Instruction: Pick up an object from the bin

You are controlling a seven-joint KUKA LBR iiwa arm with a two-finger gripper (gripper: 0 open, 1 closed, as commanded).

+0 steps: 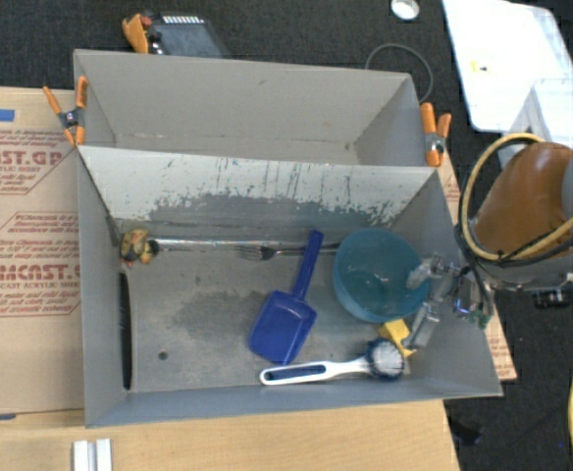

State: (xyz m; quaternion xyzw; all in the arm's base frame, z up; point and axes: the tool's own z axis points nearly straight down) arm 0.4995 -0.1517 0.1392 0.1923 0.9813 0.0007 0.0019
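The gripper (422, 302), claw wide and empty, hung at the right rim of the round teal plastic bowl (370, 273), near a small yellow block (394, 331).

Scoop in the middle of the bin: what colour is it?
The scoop is solid blue, seen best in the camera view.

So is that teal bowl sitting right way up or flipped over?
Right way up, it seems: the teal bowl shows its open hollow and round rim to the camera, by the right wall of the bin.
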